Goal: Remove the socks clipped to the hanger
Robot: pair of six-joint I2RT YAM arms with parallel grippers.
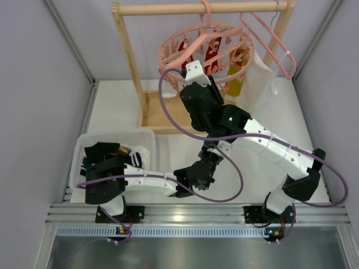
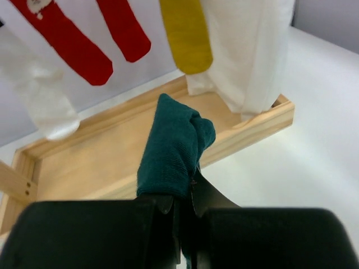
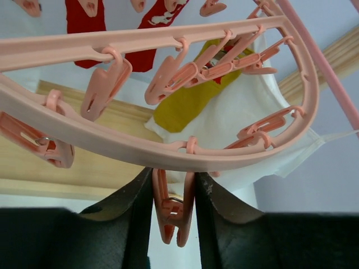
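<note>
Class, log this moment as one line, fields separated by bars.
left gripper: shut on teal sock | right gripper: opening around clip at hanger rim | hanging: red socks, yellow sock

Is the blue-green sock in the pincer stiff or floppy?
Probably floppy: the teal sock bunches and folds where the left pincer grips it. It is likely light too, since a pinch at one end holds it. Its knit looks grippy, so slipping seems unlikely.

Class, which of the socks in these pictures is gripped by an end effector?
The dark teal sock, pinched in the left end effector. The red socks and mustard yellow sock hang free; the right end effector is opening around a pink clip.
</note>
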